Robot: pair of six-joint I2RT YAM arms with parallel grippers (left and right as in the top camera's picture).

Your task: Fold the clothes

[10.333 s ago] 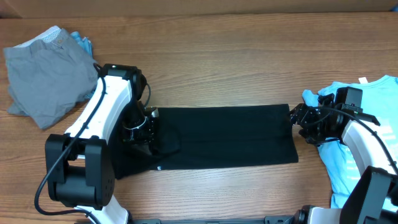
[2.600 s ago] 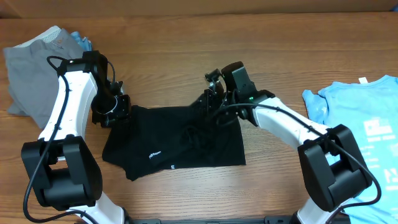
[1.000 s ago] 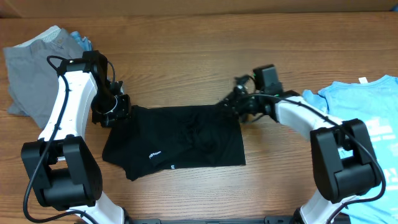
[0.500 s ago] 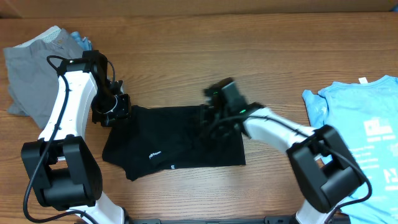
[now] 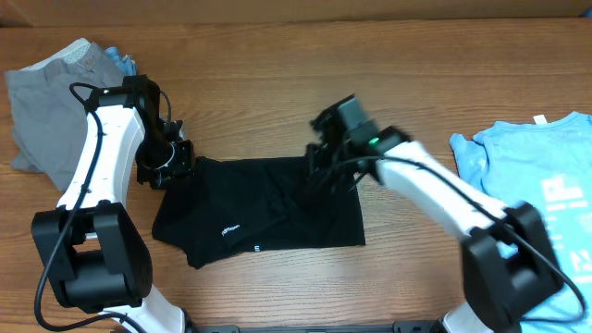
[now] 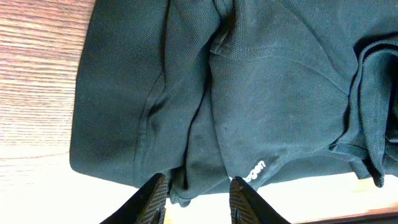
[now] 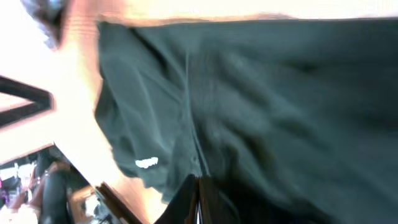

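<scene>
Left jaws: the left gripper (image 6: 194, 200) stands part-way apart with nothing between its fingers. It hovers above the black T-shirt's upper left corner.
Right jaws: the right gripper (image 7: 198, 185) is clenched to a point over the shirt's upper right edge. No cloth shows between the tips, and the view is blurred.
Grey garment (image 5: 51, 106): crumpled at the far left of the table (image 5: 277, 65), well apart from the shirt.
Black T-shirt: mid-table, a rumpled rectangle, creased across its middle.
Light-blue tee (image 5: 546, 190): spread at the far right, untouched.
Step in hand: smoothing the folded shirt. Keep the left gripper clear, sweep the shut tips outward along the creases, and press lightly so the upper layer does not drag.
Changed since: ten seconds ago the shirt lay as a long strip stretched between both grippers; now it is somewhat shorter. The right arm has come in from beside the blue tee, and in the last half second it has shifted slightly. The left arm has moved back and to the left.
</scene>
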